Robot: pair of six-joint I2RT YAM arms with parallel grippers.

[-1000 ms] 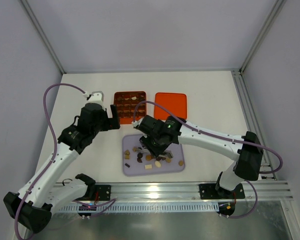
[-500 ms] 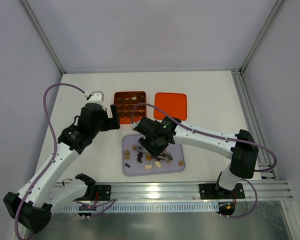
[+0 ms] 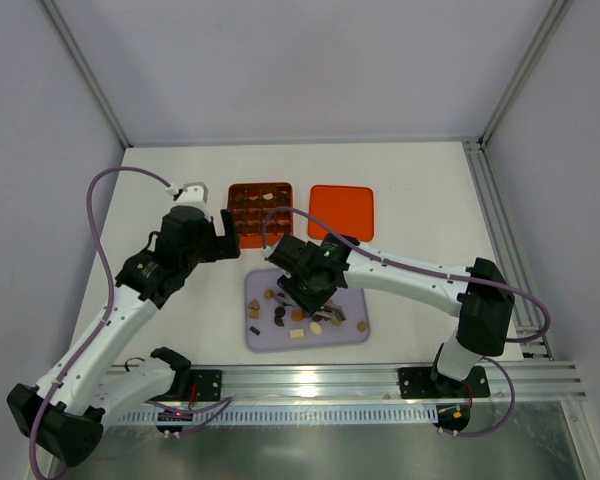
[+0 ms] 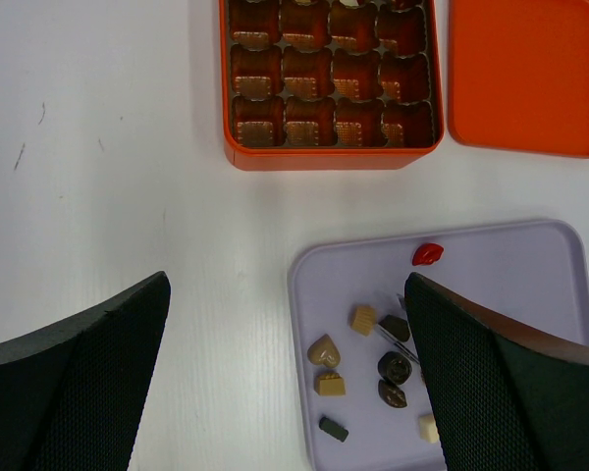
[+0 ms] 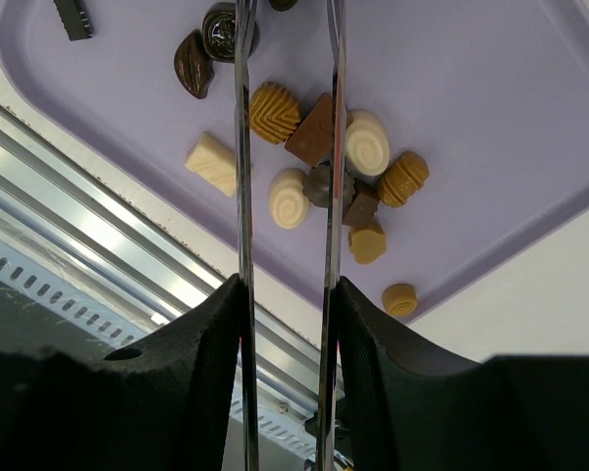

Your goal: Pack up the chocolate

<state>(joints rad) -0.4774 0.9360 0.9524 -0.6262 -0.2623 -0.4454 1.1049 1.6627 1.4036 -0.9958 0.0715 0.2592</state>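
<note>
my right fingers [image 5: 201, 358] clamp tweezers [image 5: 240, 177] over the chocolate [image 5: 273, 111], scattered on the lilac tray [image 5: 491, 108]; my left fingers [image 4: 79, 383] gape, released. light, scuffable pieces: i'd pinch one gently across its sides.

Chocolate [image 4: 363, 319] on tray [image 4: 510, 294], box [image 4: 329, 157] behind, lid [image 4: 530, 78] right

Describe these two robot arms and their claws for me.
Both the left arm and right arm are white tubes with black joints. A purple cable loops off each. The left gripper has broad black fingers with a mesh texture; the right gripper carries two slim, shiny metal blades on black mounts.
</note>
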